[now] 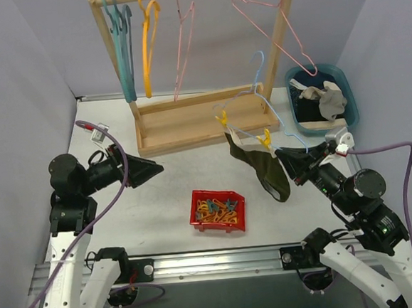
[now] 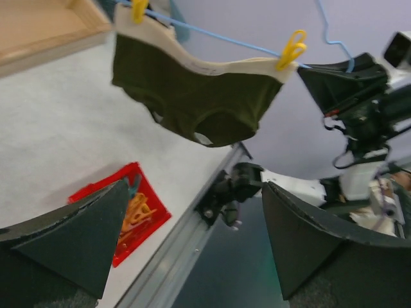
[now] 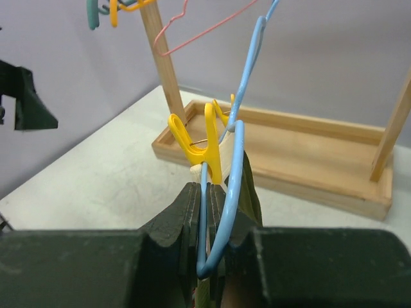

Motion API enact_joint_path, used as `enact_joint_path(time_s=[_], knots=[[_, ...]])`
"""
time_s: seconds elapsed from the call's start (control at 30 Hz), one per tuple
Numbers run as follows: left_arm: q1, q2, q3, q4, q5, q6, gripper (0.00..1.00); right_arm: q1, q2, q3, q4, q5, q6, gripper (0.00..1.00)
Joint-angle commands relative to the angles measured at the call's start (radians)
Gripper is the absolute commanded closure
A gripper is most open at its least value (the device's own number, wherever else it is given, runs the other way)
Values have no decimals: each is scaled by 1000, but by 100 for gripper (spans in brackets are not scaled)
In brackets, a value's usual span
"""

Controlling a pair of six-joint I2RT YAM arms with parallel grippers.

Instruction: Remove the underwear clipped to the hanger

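Note:
Dark olive underwear (image 1: 264,169) with a pale waistband hangs from a light blue wire hanger (image 1: 260,110), pinned by two yellow clips (image 1: 266,141). It also shows in the left wrist view (image 2: 199,102), with a clip (image 2: 291,50) at each end. My right gripper (image 3: 209,205) is shut on the hanger's bottom corner (image 3: 215,253), right beside a yellow clip (image 3: 202,144), holding the hanger above the table. My left gripper (image 1: 150,170) is open and empty, off to the left and facing the underwear. More underwear lies in a blue bin (image 1: 343,86) at the back right.
A wooden rack (image 1: 189,119) at the back carries teal, yellow and pink hangers (image 1: 146,30). A red tray (image 1: 218,210) of orange and blue clips sits at the front centre, also in the left wrist view (image 2: 138,212). The table's metal front rail (image 1: 221,261) runs below.

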Motion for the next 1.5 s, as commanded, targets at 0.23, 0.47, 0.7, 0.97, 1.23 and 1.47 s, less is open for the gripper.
enact_joint_path(time_s=[0.23, 0.47, 0.7, 0.97, 1.23, 1.47], knots=[[-290, 35, -15, 367, 4, -127, 6, 3, -155, -48, -121, -136, 85, 100], [-503, 199, 82, 352, -126, -66, 6, 2, -159, -46, -166, -143, 93, 100], [-581, 357, 205, 333, -151, 51, 6, 0, -102, -17, -196, 46, 85, 100], [-606, 416, 214, 318, -214, 114, 6, -3, -64, -58, -146, 146, 113, 100], [-609, 385, 119, 200, -338, 174, 6, 23, -51, -339, 150, -40, 337, 100], [-629, 377, 25, 182, -384, 125, 6, 109, -71, -453, 236, -5, 401, 100]])
